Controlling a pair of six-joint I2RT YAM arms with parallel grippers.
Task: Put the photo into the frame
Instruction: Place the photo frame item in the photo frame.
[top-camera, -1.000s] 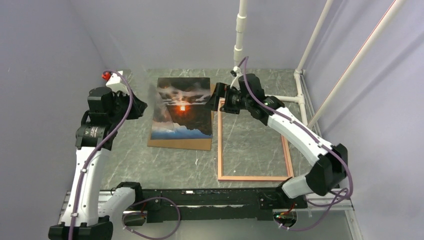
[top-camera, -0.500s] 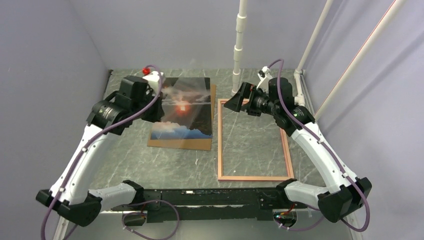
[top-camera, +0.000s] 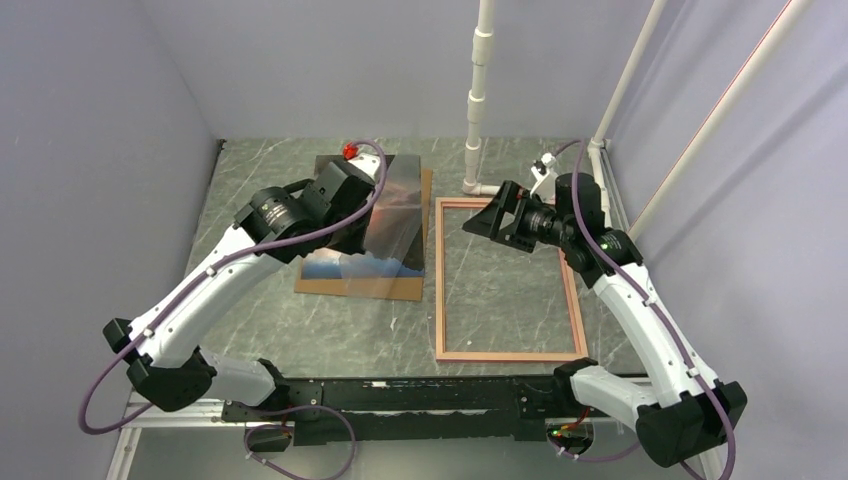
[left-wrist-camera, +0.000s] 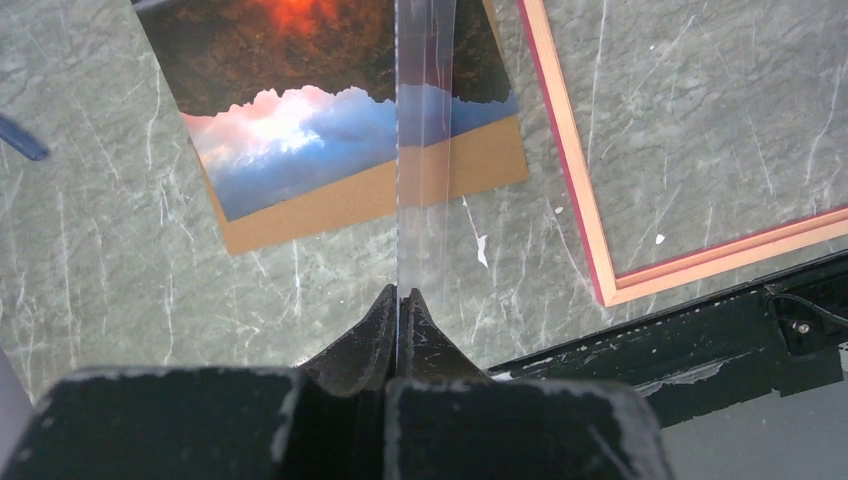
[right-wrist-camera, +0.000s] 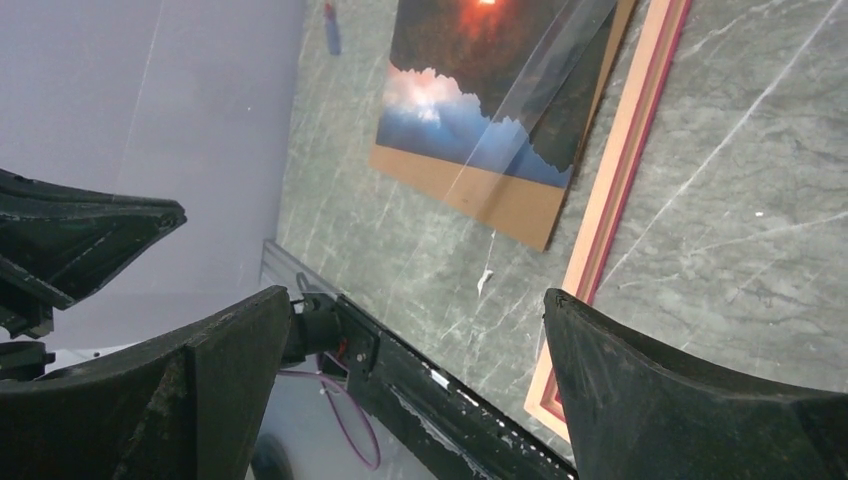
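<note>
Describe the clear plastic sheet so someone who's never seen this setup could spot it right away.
Find the grey-green marble table, then the sunset photo lying on a brown board left of the pink frame. Over that photo the left gripper pinches a clear sheet by one edge; alone among its neighbours it is see-through and tilted up rather than lying flat.

The grey-green marbled table (top-camera: 330, 330) in front of me carries two flat things. A brown backing board (top-camera: 360, 288) lies at about 10 o'clock from the table's middle. The frame (top-camera: 510, 355) lies flat at its 3 o'clock, just beside it, with bare marble showing through its opening. A white pipe (top-camera: 475, 170) stands at 12 o'clock.
</note>
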